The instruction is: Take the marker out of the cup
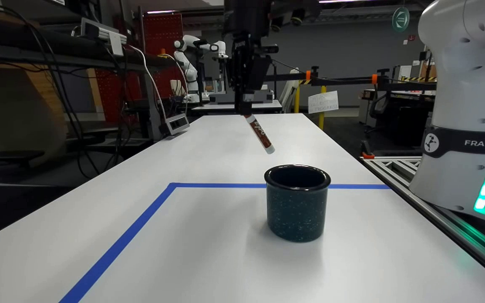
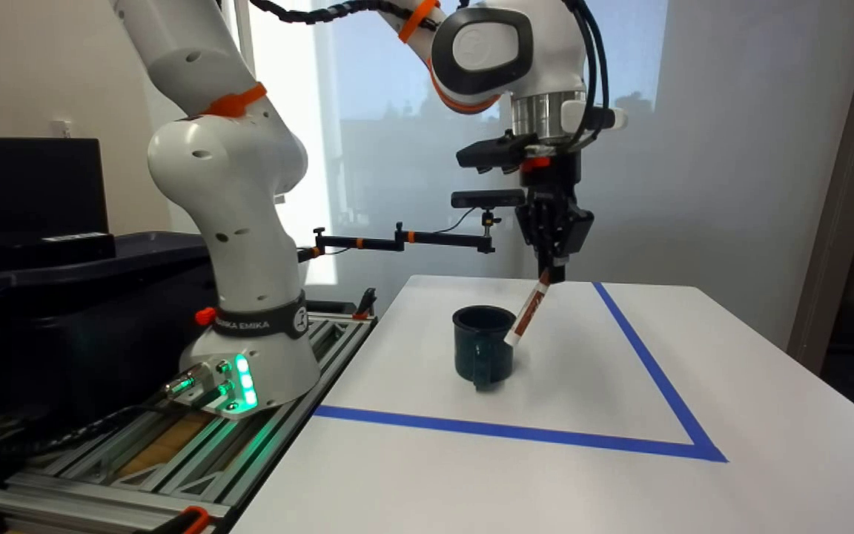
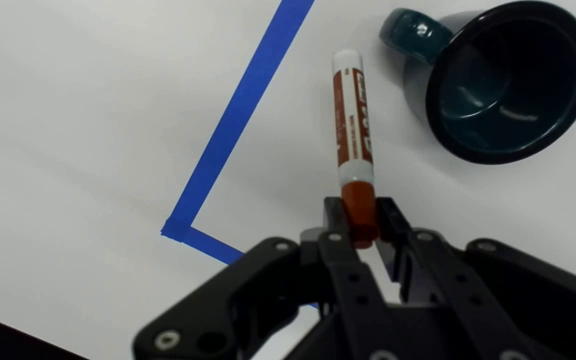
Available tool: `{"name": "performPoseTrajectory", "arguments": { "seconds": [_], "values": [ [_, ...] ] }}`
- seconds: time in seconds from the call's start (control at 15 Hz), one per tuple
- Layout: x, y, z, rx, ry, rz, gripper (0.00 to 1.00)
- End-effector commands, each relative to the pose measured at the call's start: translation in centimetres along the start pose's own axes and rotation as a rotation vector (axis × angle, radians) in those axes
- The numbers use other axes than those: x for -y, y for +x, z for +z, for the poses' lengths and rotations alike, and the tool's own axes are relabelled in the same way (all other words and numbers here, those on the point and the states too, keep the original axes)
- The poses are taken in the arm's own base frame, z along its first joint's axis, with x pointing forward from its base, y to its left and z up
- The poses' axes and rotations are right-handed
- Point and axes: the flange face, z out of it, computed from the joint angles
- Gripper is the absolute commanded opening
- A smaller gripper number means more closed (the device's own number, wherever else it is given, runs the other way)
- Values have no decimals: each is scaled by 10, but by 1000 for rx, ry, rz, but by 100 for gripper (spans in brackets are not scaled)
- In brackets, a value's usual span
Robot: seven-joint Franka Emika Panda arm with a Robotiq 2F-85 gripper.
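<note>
The marker is a white-and-reddish-brown stick with an orange-red cap. It shows in both exterior views (image 1: 260, 134) (image 2: 528, 311) and in the wrist view (image 3: 353, 115). My gripper (image 3: 359, 215) is shut on its cap end, and the fingers touch both sides of the cap. The marker hangs tilted in the air, its white end pointing down. The dark teal cup (image 1: 297, 214) stands upright on the table, its handle showing in an exterior view (image 2: 482, 360). In the wrist view the cup (image 3: 478, 95) lies to the right of the marker, and its visible inside is empty. The marker is outside the cup.
The white table (image 1: 162, 248) carries blue tape lines (image 2: 508, 429) around the cup's area. The robot base (image 2: 253, 363) stands on a metal frame (image 1: 394, 168) along the table's edge. A small grey device (image 1: 177, 123) sits at the table's far side edge.
</note>
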Motion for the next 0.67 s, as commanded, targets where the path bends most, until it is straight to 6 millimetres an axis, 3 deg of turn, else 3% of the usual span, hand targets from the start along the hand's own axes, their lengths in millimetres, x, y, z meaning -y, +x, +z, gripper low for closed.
{"name": "performPoseTrajectory", "arguments": {
  "seconds": [0.0, 0.33, 0.6],
  "values": [
    [-7, 15, 31, -13, -16, 15, 5],
    [-10, 23, 76, -5, -9, 22, 5],
    [-11, 32, 100, 4, -3, 11, 5]
  ]
}}
